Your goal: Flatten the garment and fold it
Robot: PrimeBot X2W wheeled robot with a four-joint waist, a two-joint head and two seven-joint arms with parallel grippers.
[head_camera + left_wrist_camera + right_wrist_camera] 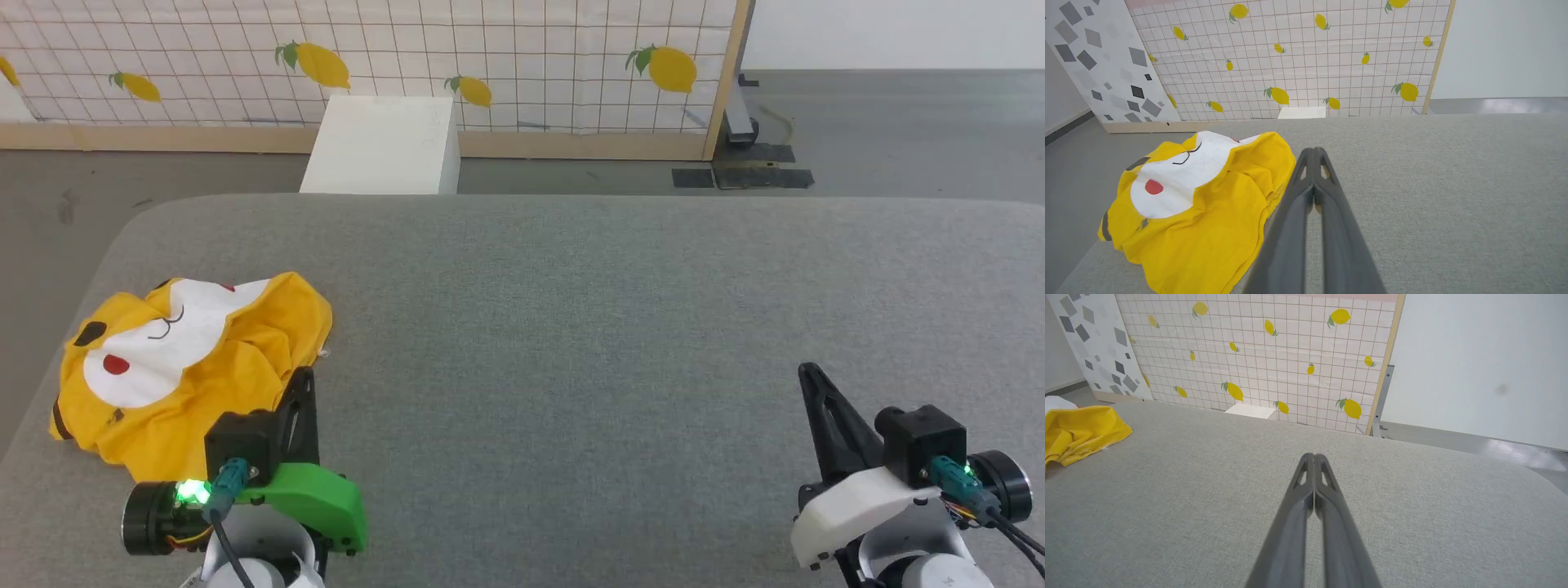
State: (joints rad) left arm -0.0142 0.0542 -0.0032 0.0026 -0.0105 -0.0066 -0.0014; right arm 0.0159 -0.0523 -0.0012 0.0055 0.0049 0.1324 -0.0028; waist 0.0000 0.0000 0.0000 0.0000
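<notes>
garment point(196, 367) crumpled nr table point(571, 327) left edge | l gripper point(304, 377), r gripper point(808, 372): jaws together

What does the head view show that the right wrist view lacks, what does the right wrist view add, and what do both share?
Extra in the head view: the cartoon face on the garment, and the shut left gripper close beside it.
Extra in the right wrist view: a panel with grey diamond shapes.
Shared: the crumpled garment, the grey table, the lemon-print panel, the white box and the shut right gripper.
</notes>
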